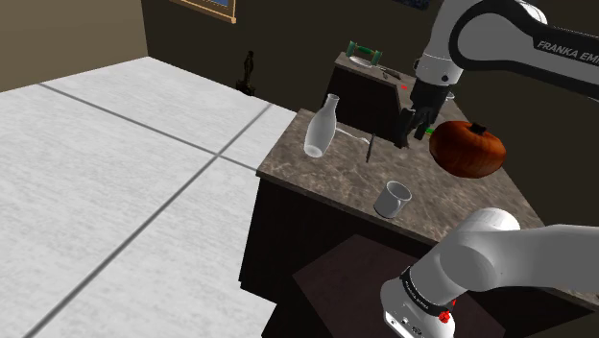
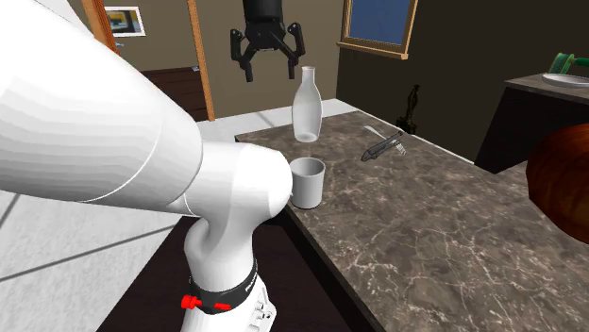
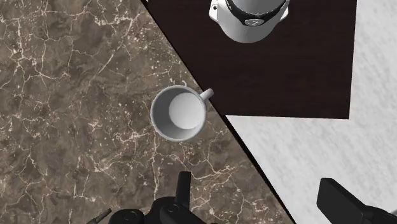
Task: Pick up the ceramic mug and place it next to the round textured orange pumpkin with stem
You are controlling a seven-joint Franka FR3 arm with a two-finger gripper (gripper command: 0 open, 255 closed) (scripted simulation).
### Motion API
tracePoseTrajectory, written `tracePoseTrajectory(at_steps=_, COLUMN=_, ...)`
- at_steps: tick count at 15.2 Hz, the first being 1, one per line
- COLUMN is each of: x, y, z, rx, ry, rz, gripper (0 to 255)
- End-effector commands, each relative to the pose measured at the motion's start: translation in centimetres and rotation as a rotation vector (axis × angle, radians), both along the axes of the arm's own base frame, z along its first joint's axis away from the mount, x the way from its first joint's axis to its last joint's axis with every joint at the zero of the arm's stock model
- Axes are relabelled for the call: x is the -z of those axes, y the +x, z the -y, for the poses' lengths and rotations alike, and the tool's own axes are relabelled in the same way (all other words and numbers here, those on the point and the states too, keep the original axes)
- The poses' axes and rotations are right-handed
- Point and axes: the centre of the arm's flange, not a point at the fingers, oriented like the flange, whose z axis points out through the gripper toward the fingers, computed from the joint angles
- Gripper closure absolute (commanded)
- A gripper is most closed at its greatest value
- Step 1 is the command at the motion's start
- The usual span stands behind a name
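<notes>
A plain light-grey mug (image 1: 392, 198) stands upright near the front edge of the brown marble counter (image 1: 324, 169), its handle pointing off the edge. The wrist view looks straight down into the empty mug (image 3: 179, 114). A dark orange ribbed pumpkin (image 1: 467, 149) with a dark stem sits at the counter's far right in the shoulder view, and its side (image 2: 564, 179) shows in the second exterior view. My gripper (image 1: 415, 130) hangs well above the counter, just left of the pumpkin, open and holding nothing. Its spread fingers (image 2: 269, 57) are high above the mug (image 2: 308, 181).
A pale glass bottle (image 1: 323, 128) stands at the counter's far corner, with a pale fork and a dark knife (image 2: 382, 146) lying beside it. A second dark counter with a white plate on it stands behind. My dark stand (image 3: 299, 70) adjoins the counter edge by the mug. Pale tiled floor (image 1: 115, 192) lies alongside.
</notes>
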Motion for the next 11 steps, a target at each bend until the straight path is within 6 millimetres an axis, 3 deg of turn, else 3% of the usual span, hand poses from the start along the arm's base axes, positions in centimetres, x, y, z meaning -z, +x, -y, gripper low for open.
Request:
tracePoseTrajectory(at_steps=1, x=0.0, y=0.0, z=0.0, rx=0.000, ry=0.000, rz=0.000, gripper=0)
tracePoseTrajectory(at_steps=11, x=10.1, y=-3.9, z=9.3, rx=-0.058, ry=0.101, rz=0.088, gripper=0)
